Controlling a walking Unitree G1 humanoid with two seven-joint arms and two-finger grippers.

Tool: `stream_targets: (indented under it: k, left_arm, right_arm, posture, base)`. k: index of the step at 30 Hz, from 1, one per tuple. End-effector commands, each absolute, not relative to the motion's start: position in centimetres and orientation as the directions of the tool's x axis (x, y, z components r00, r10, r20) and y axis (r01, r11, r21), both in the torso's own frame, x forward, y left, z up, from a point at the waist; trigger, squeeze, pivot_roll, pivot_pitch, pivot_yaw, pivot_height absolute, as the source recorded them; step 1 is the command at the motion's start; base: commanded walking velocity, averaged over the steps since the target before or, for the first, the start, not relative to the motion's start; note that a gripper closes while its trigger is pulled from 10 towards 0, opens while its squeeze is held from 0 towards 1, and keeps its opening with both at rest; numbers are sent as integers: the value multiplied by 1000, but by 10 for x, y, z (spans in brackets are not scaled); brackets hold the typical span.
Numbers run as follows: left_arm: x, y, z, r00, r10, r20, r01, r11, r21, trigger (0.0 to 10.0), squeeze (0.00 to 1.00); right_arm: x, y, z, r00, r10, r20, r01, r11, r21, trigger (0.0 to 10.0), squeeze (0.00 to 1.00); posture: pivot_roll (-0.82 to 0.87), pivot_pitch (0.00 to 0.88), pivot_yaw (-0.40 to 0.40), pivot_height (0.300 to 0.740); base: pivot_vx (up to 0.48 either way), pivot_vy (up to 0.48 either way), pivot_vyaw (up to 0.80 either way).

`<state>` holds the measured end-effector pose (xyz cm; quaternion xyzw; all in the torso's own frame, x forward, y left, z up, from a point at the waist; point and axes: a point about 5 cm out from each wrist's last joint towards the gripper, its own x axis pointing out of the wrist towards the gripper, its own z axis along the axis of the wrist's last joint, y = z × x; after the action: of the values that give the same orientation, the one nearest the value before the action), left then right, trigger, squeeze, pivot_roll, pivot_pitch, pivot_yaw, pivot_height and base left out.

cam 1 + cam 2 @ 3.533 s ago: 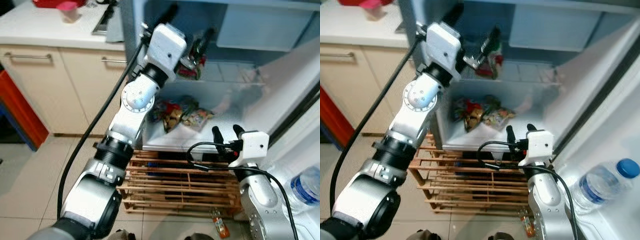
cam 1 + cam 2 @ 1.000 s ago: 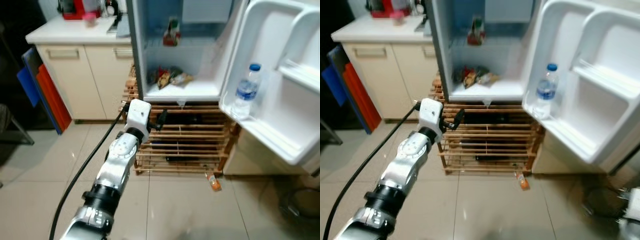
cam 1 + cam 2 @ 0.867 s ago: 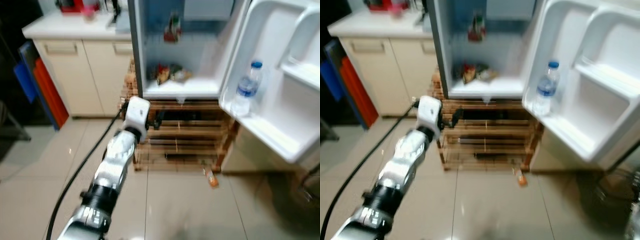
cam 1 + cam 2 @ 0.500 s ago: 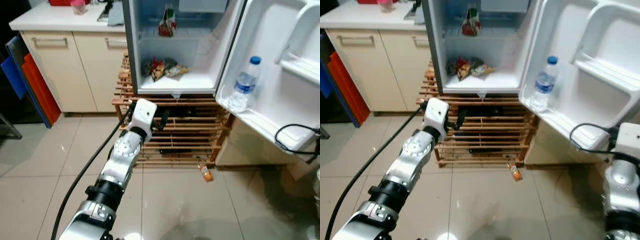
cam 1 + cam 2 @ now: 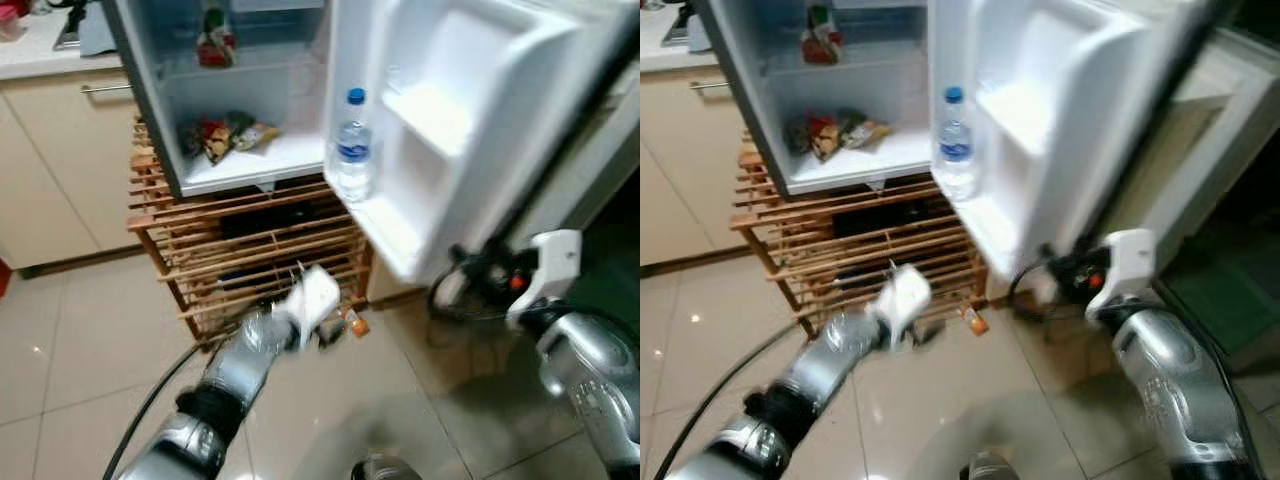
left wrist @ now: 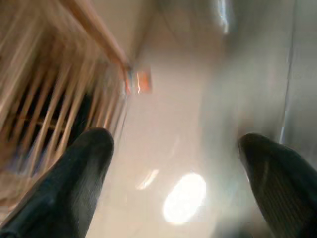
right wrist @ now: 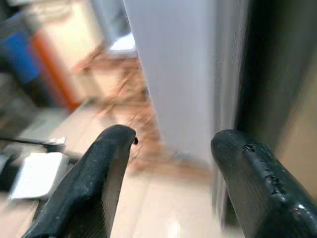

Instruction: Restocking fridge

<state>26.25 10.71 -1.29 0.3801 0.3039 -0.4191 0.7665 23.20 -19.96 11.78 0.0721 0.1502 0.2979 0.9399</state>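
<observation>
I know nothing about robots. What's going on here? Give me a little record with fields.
fridge: open, door swung wide
door shelf: water bottle standing upright
lower shelf: snack packets
upper shelf: one red and green packet
under fridge: wooden crate rack
floor: small orange item beside the rack
left gripper: open, empty, low by the rack
right gripper: open, empty, near the door

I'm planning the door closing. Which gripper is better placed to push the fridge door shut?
Right, probably. The right gripper is open and up beside the door's outer edge. The left gripper, also open, hangs low over the floor near the wooden rack.
</observation>
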Motion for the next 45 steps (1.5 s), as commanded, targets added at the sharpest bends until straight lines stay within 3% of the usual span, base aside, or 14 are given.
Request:
stream_targets:
  k: [1, 3, 5, 12, 15, 16, 20, 27, 30, 32, 34, 38, 41, 45]
  left_arm:
    - [250, 127, -27, 402, -325, -856, 913, 220, 345, 10000, 0]
    - [238, 137, -36, 350, -271, -897, 937, 110, 333, 10000, 0]
    - [234, 134, -41, 329, -284, -901, 943, 143, 299, 10000, 0]
    - [239, 73, -34, 395, -520, -757, 894, 406, 188, 10000, 0]
    - [241, 56, -30, 412, -577, -705, 878, 459, 137, 10000, 0]
    - [245, 34, -22, 471, -613, -634, 850, 507, 142, 10000, 0]
    - [252, 20, -14, 551, -591, -589, 801, 573, 173, 10000, 0]
    - [280, -33, 38, 731, -584, -353, 660, 738, 144, 10000, 0]
    - [291, -32, 49, 805, -517, -290, 581, 786, 210, 10000, 0]
    - [353, 77, 96, 942, -330, -67, 332, 877, 348, 10000, 0]
    - [374, 130, 137, 969, -237, 69, 184, 880, 438, 10000, 0]
    - [387, 139, 162, 979, -174, 109, 112, 897, 428, 10000, 0]
    - [386, 129, 171, 972, -167, 164, 141, 977, 160, 10000, 0]
    - [382, 123, 167, 969, -175, 172, 153, 979, 137, 10000, 0]
  right_arm:
    - [229, -205, 113, 756, 588, -286, -536, 808, 244, 10000, 0]
    - [230, -211, 109, 772, 554, -310, -505, 832, 229, 10000, 0]
    - [231, -205, 116, 780, 565, -270, -506, 822, 260, 10000, 0]
    - [229, -192, 124, 769, 590, -246, -512, 799, 316, 10000, 0]
    - [231, -192, 124, 778, 581, -241, -503, 804, 316, 10000, 0]
    - [233, -192, 119, 792, 556, -251, -482, 823, 302, 10000, 0]
    - [233, -193, 116, 803, 534, -263, -463, 838, 288, 10000, 0]
    - [233, -192, 107, 813, 499, -300, -425, 860, 282, 10000, 0]
    - [234, -194, 106, 822, 485, -299, -410, 868, 281, 10000, 0]
    - [237, -195, 105, 830, 474, -293, -399, 873, 280, 10000, 0]
    - [238, -195, 106, 833, 473, -288, -398, 873, 281, 10000, 0]
    - [241, -191, 108, 843, 468, -266, -402, 876, 268, 10000, 0]
    - [259, -194, 117, 937, 310, -163, -273, 938, 215, 10000, 0]
    - [262, -193, 118, 947, 287, -147, -255, 946, 201, 10000, 0]
  posture:
    - [-218, 0, -8, 740]
    - [-219, 0, -6, 740]
    - [-214, 0, -4, 740]
    - [-203, 0, -2, 740]
    - [-205, 0, -2, 740]
    - [-208, 0, -3, 740]
    - [-213, 0, -3, 740]
    - [-211, 0, -14, 740]
    - [-209, 0, -17, 740]
    - [-197, 0, -27, 740]
    - [-195, 0, -33, 740]
    - [-197, 0, -33, 740]
    - [-194, 0, -25, 740]
    - [-191, 0, -24, 740]
  base:
    - [0, 0, 0]
    - [0, 0, 0]
    - [0, 0, 0]
    - [0, 0, 0]
    - [0, 0, 0]
    - [0, 0, 0]
    - [0, 0, 0]
    - [0, 0, 0]
    - [0, 0, 0]
    - [0, 0, 0]
    - [0, 0, 0]
    - [0, 0, 0]
    - [0, 0, 0]
    - [0, 0, 0]
